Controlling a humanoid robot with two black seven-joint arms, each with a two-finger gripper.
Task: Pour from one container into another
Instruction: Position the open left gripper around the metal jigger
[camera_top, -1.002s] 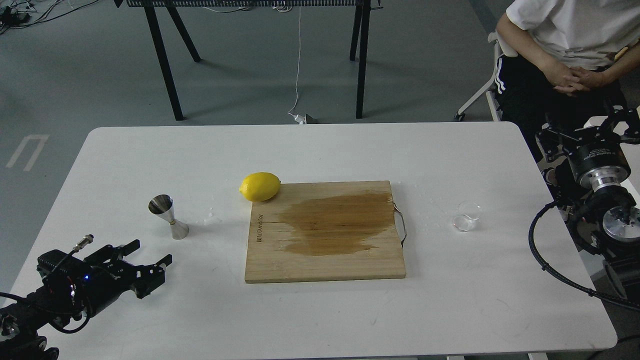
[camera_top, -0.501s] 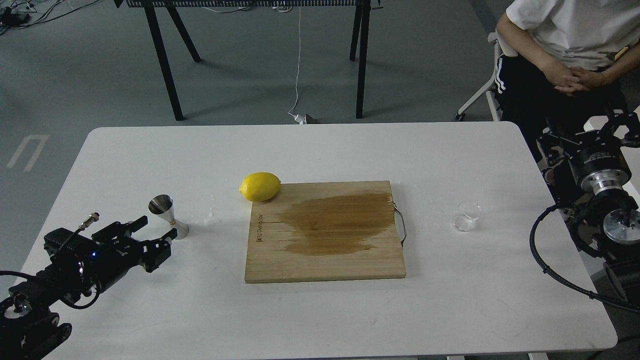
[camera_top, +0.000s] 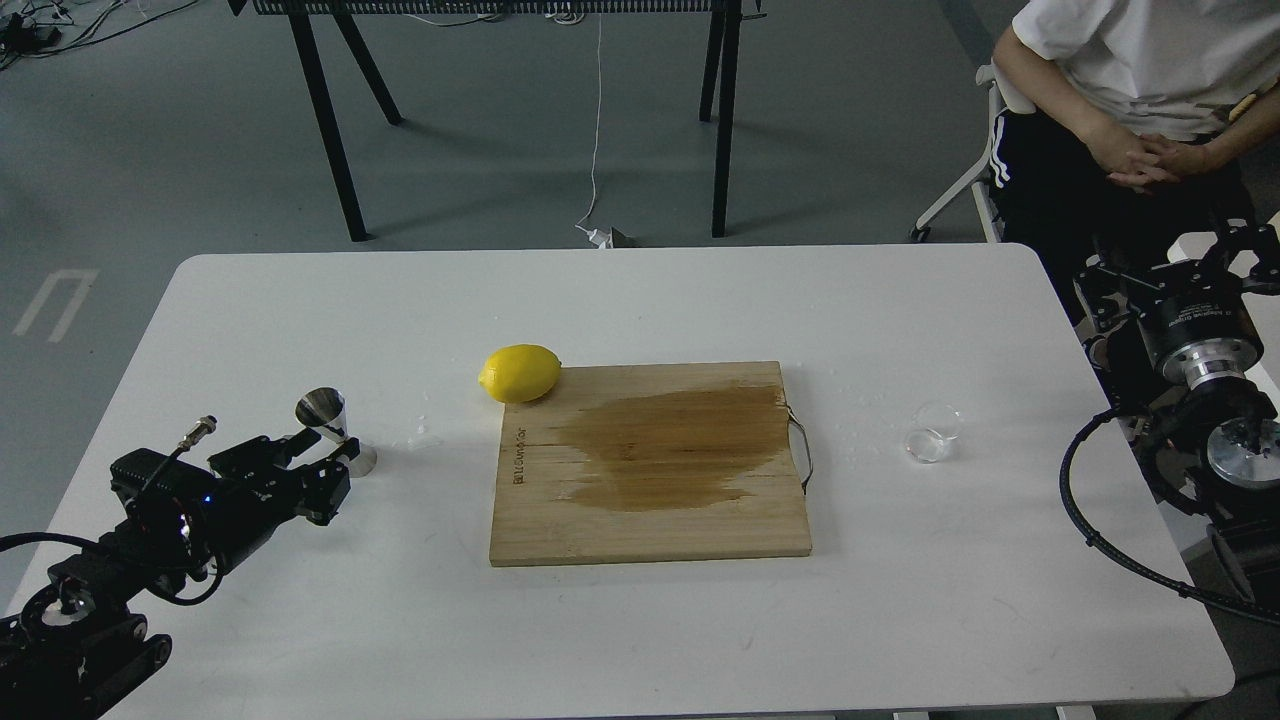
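Observation:
The steel jigger (camera_top: 327, 418) stands upright on the white table (camera_top: 640, 300) at the left. My left gripper (camera_top: 322, 456) is open right at the jigger, its fingers reaching its lower cone and hiding part of the base. The clear glass cup (camera_top: 932, 432) sits on the table to the right of the cutting board, with nothing near it. My right gripper (camera_top: 1165, 275) hangs off the table's right edge, well behind and to the right of the cup; it looks dark and its fingers cannot be told apart.
A wooden cutting board (camera_top: 650, 520) with a large wet stain lies mid-table. A lemon (camera_top: 520, 373) rests at its back left corner. A small splash of water (camera_top: 424, 436) lies right of the jigger. A seated person (camera_top: 1130, 90) is at the back right.
My left gripper has moved forward and to the right, from the table's near left up to the jigger. The right arm has barely shifted. Cup, lemon and board are unmoved.

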